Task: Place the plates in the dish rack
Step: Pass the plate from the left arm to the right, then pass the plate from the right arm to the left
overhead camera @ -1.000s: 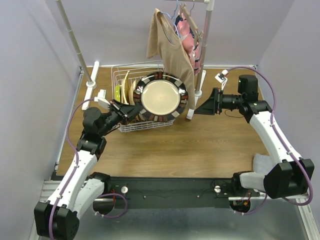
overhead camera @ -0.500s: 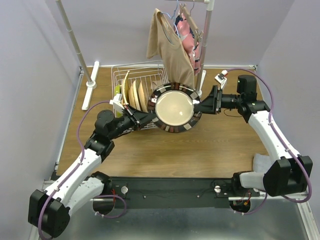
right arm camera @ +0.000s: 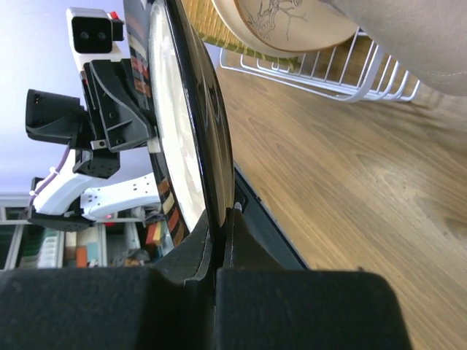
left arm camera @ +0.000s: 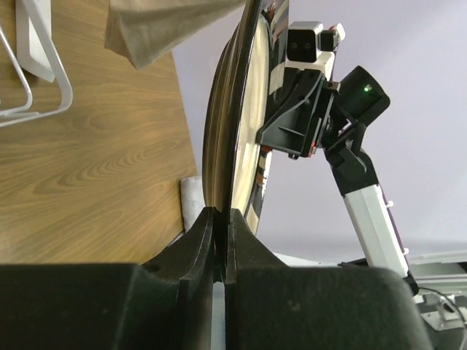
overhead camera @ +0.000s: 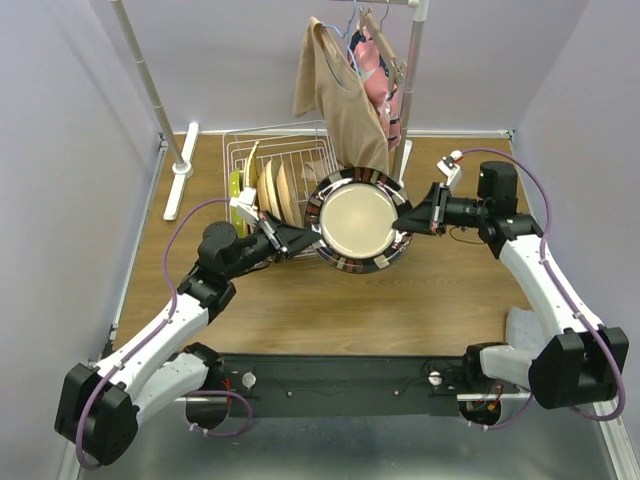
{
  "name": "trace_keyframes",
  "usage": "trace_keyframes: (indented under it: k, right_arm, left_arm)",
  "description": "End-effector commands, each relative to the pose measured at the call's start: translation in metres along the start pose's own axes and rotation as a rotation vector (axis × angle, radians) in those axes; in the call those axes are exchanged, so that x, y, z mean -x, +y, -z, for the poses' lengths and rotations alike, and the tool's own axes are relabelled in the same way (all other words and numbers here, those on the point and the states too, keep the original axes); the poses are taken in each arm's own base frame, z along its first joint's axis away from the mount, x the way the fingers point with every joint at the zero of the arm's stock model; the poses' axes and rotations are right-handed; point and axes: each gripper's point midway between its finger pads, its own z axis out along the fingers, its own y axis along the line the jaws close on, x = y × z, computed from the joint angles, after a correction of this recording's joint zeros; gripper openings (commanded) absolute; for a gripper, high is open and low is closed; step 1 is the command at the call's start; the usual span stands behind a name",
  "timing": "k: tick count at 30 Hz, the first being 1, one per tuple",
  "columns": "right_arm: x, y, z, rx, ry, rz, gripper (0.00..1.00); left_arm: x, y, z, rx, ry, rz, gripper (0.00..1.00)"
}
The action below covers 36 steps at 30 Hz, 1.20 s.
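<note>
Between my grippers: dark-rimmed beige plate (overhead camera: 360, 220), roughly flat, held over the table (overhead camera: 400, 300) just right of the dish rack (overhead camera: 238, 150); a second ago it was in front of the rack.
Left gripper (overhead camera: 306, 237): pinched on the plate's left rim, has followed it rightward.
Right gripper (overhead camera: 405, 221): now clamped on the right rim; a second ago I had it standing apart.
Rack: other plates (overhead camera: 272, 190) upright in its slots, unchanged.

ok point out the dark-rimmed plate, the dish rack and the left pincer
dark-rimmed plate (overhead camera: 358, 220), top view, beige centre
dish rack (overhead camera: 300, 155), top view, back wires
left pincer (left arm camera: 221, 219), left wrist view, between its fingertips
</note>
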Motion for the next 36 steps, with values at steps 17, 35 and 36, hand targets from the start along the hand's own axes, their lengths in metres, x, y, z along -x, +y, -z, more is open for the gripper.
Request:
trace_keyframes:
  k: [17,35,36]
  right_arm:
    - [-0.007,0.038,0.02,0.12,-0.061,0.23,0.01]
    - [-0.004,0.028,0.02,0.081,-0.096,0.285,0.13]
    - [-0.005,0.028,0.02,0.081,-0.096,0.295,0.25]
  left_arm:
    - [-0.015,-0.009,-0.023,-0.016,0.12,-0.272,0.52]
    - [0.002,-0.029,-0.022,0.046,0.073,-0.369,0.0]
    - [0.005,-0.033,-0.021,0.056,0.065,-0.376,0.0]
